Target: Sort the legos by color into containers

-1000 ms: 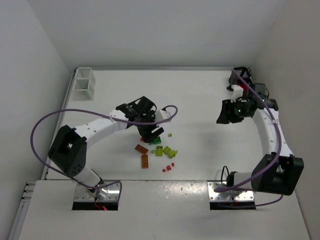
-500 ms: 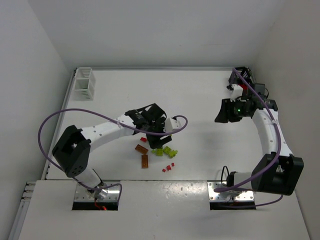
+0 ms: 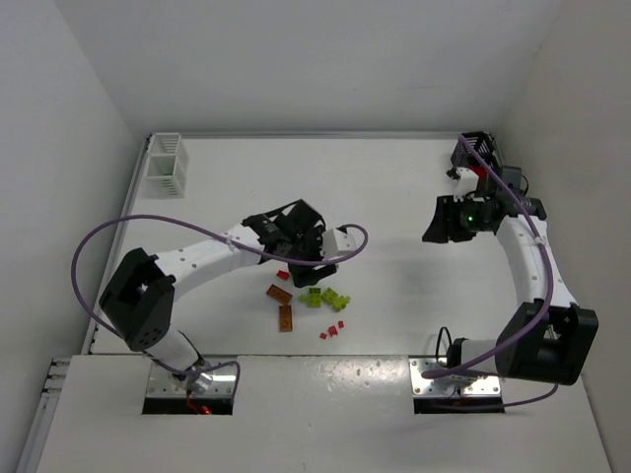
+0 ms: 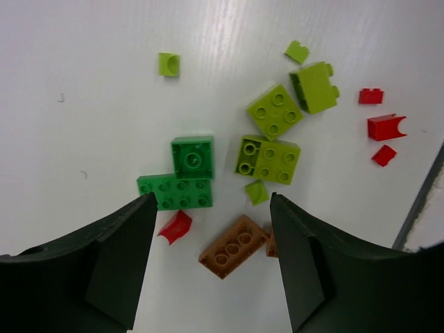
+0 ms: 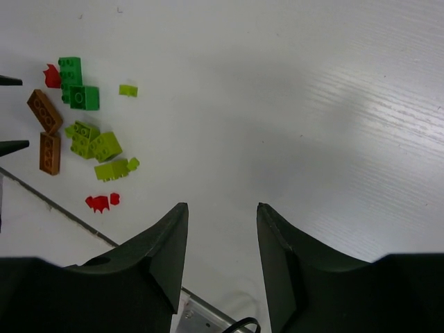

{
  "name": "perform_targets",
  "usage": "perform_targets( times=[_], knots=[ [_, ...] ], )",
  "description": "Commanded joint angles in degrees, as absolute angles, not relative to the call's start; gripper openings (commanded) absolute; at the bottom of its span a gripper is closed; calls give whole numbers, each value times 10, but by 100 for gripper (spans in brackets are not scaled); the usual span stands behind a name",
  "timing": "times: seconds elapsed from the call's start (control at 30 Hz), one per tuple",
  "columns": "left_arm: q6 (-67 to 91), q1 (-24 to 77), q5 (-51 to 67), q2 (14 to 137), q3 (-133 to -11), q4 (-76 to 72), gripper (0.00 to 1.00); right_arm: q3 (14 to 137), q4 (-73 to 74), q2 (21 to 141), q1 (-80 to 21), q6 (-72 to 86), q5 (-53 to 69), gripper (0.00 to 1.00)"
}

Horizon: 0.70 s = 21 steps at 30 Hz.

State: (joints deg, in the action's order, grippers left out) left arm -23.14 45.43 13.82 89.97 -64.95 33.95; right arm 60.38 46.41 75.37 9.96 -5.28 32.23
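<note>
a white table top (image 3: 394, 187), enclosed by plain white walls, is shown in the top view. a white slatted open-top plastic bin (image 3: 166, 166) is placed at the far left corner. a black slatted open-top plastic bin (image 3: 476, 151) is placed at the far right corner, partly covered by the right arm's cable. the loose pile of small plastic legos (image 3: 314, 299) is located toward the near edge of the table, between the two arms and well apart from both bins.

the left gripper (image 3: 314, 268) is positioned over the far side of the pile. in the left wrist view its jaws are seen spread wide, with nothing clamped. framed between the dark fingers (image 4: 118, 263) are a dark green flat plate (image 4: 175, 192), a dark green square brick (image 4: 193, 157) touching its far edge, a small red piece (image 4: 175, 226) and an orange oblong brick (image 4: 233, 246). just beside these, a lime yellow-green studded brick (image 4: 268, 159) and further lime bricks are scattered. three small red bits (image 4: 385, 127) are seen at the right of that view. contact between the fingertips and the table cannot be determined.

the right gripper (image 3: 441, 219) is held over bare table near the black bin, well apart from the pile. in the right wrist view its jaws are parted and empty, and the pile is visible at the upper left.
</note>
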Motion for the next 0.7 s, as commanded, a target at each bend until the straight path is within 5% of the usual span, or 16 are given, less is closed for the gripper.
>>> perform_targets(
  times=[0.0, 0.67],
  knots=[
    [-243, 427, 120, 876, -648, 308, 72, 603, 443, 744, 97, -41, 341, 45],
    [-185, 398, 98, 1037, -726, 278, 74, 602, 432, 744, 97, -36, 330, 45]
  ],
)
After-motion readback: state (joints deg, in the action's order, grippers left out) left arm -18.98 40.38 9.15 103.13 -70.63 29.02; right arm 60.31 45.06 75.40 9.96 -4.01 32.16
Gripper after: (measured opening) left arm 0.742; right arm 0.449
